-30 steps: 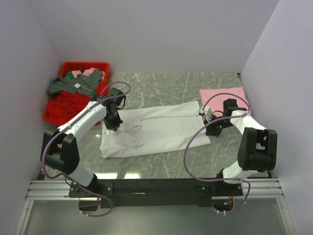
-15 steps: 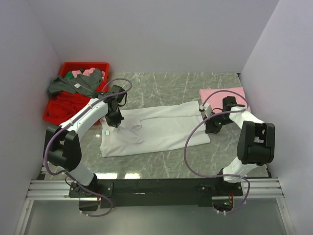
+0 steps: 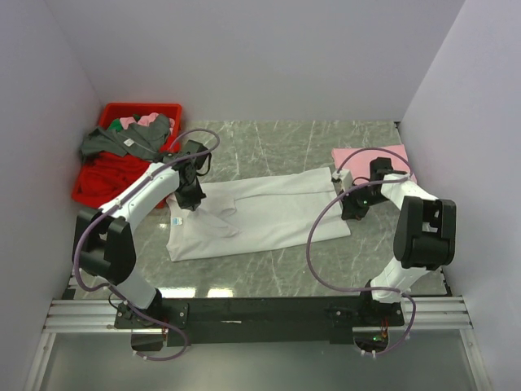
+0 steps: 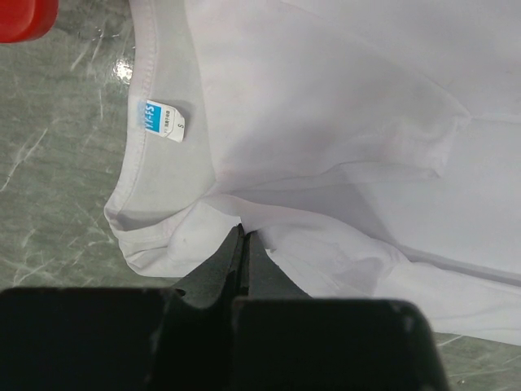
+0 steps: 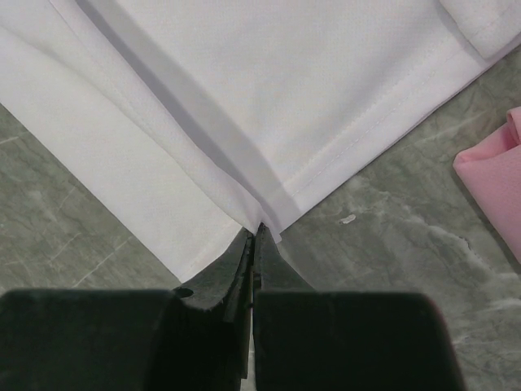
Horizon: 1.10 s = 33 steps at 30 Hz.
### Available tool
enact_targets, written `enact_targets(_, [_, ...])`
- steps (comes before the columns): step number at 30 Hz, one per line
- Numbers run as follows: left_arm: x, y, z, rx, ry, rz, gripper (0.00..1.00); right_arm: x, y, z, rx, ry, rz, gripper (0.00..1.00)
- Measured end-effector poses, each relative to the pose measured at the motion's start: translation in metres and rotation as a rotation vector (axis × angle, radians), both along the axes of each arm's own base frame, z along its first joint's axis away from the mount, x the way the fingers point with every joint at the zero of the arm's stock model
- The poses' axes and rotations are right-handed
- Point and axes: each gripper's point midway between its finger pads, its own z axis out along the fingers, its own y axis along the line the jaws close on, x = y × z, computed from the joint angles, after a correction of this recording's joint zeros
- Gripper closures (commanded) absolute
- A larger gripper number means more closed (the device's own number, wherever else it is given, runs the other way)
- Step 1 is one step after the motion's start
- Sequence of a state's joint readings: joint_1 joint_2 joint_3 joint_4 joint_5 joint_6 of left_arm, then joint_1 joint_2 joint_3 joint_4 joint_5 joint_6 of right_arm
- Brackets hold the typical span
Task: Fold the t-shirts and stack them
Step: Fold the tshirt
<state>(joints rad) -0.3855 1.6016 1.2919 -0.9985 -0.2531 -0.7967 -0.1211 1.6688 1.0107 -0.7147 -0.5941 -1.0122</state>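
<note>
White t-shirt [image 3: 260, 216]: it lies across the middle of the worktop [image 3: 277, 138], collar end left, hem end right. It reads as a long band, and the layered edges in both wrist views suggest the sides are already turned in lengthwise.

Left jaws: you have them closed right down to the tips, nipping a raised fold of the white cloth at the collar end, close to the blue neck label [image 4: 159, 122].

Right jaws: also fully closed, pinched on the hem edge where a lengthwise crease runs out to it. Bare worktop shows just beyond.

Pink t-shirt [image 3: 370, 156]: it sits folded into a flat square at the far right, near the white hem but apart from it.

Progress, as judged: one shirt is done and parked. The white one looks about halfway, with both ends in hand. The crosswise folds are not yet made, and it has yet to go onto the pink one.

Red bin [image 3: 110, 114], far left: it holds more garments, grey [image 3: 122, 142], red and green. You cannot tell from here whether those count.
</note>
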Motion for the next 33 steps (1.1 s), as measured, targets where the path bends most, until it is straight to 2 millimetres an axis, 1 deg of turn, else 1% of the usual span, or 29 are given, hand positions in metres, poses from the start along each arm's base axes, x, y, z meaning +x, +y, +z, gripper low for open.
enact_targets(8, [0.003, 0.001, 0.001, -0.001, -0.010, -0.004, 1.00, 0.000, -0.001, -0.004, -0.003, 0.015, -0.002, 1.00])
enact_targets(14, [0.012, -0.002, 0.006, -0.004, -0.029, -0.012, 1.00, 0.000, -0.001, -0.004, -0.007, 0.019, -0.009, 1.00])
enact_targets(23, [0.018, -0.003, 0.002, 0.007, -0.022, -0.016, 1.00, 0.000, -0.002, -0.004, -0.009, 0.026, -0.022, 1.00])
enact_targets(28, [0.024, -0.003, 0.003, 0.009, -0.029, -0.013, 1.00, 0.000, -0.003, -0.005, -0.014, 0.027, -0.024, 1.00])
enact_targets(31, [0.029, -0.003, 0.003, 0.013, -0.033, -0.013, 1.00, 0.000, -0.003, -0.005, -0.015, 0.028, -0.026, 0.96])
enact_targets(32, [0.030, -0.003, 0.001, 0.016, -0.032, -0.014, 1.00, 0.000, -0.003, -0.005, -0.015, 0.028, -0.028, 0.90])
enact_targets(33, [0.030, -0.003, -0.001, 0.021, -0.027, -0.014, 1.00, 0.000, -0.003, -0.005, -0.013, 0.028, -0.031, 0.86])
